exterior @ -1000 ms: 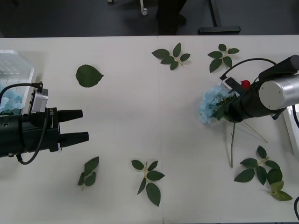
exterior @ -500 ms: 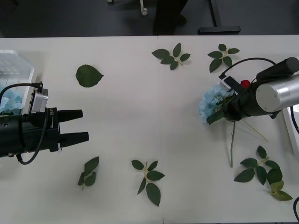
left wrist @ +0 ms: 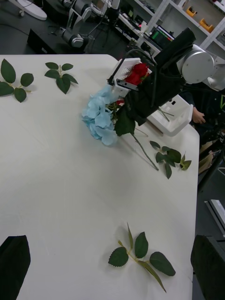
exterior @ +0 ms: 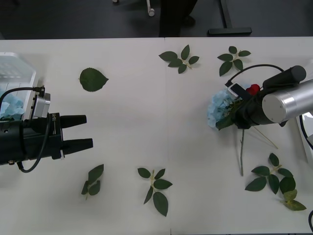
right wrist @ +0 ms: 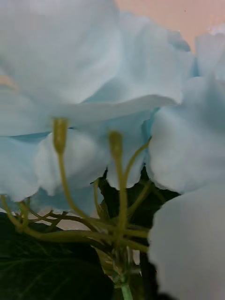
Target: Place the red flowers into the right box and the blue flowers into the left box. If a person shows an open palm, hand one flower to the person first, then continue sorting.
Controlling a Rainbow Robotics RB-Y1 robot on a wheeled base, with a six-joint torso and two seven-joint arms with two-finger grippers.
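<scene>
Meanwhile, near the table's left edge: translucent white plastic left box (exterior: pixel 17 73), and beside it the black left gripper (exterior: pixel 77 132), unmoved, jaws spread on nothing. Over by the right edge, shifted slightly leftward: silver-and-black right gripper (left wrist: pixel 136 101), jaw state impossible to tell, at 1 fluffy pale-blue flower (exterior: pixel 218 108). Behind, 1 deep-red rose (exterior: pixel 252 89). Probably grasping the blue flower for the left box.

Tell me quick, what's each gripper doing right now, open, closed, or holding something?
Left gripper: open, holding nothing, over the table's left side.
Right gripper: down at the blue flower; its grip cannot be told.
</scene>
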